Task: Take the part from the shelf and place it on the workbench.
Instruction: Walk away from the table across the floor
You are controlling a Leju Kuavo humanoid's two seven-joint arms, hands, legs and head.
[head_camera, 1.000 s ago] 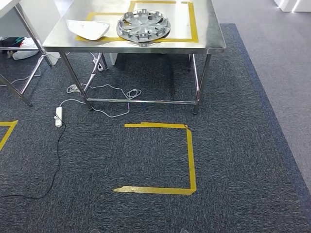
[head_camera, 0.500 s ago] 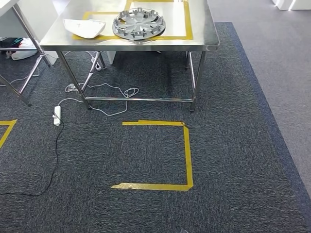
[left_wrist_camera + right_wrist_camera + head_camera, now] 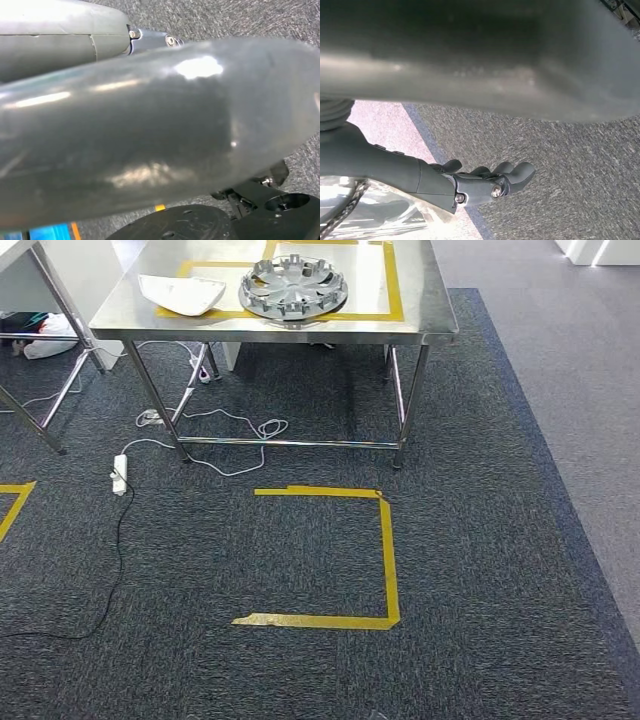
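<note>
Left hand (image 3: 113, 35) lies with its thumb flat along the edge of the part (image 3: 170, 130), seemingly touching it; I read that as a hold. The fingers are hidden behind the part.
Right hand (image 3: 482, 182): fingers straight and close together, carpet behind them. The same grey surface looms just beside them. Cannot tell whether they bear on it.

- Part: a large, smooth, glossy grey shell. It seems to be carried low between the two arms, with its long axis crosswise to the body.
- Workbench (image 3: 264, 332) stands ahead, well apart from the robot, its long front edge square to the approach.
- On the bench, a wheel cover (image 3: 293, 287) sits inside the tape frame (image 3: 396, 285), at its near left part. A white piece (image 3: 181, 292) lies further left.
- Open room, by my judgement: the bare steel in the frame's right half, so the part should go down right of centre. Neither arm is clearly nearer.
- On the floor between, a yellow tape mark (image 3: 389, 560) likely marks where to stand.
- A power strip (image 3: 119, 474) and cables (image 3: 226, 422) lie left and under the bench, off the straight path.
- Risk: the wide part clipping the front edge unless it is raised first.
</note>
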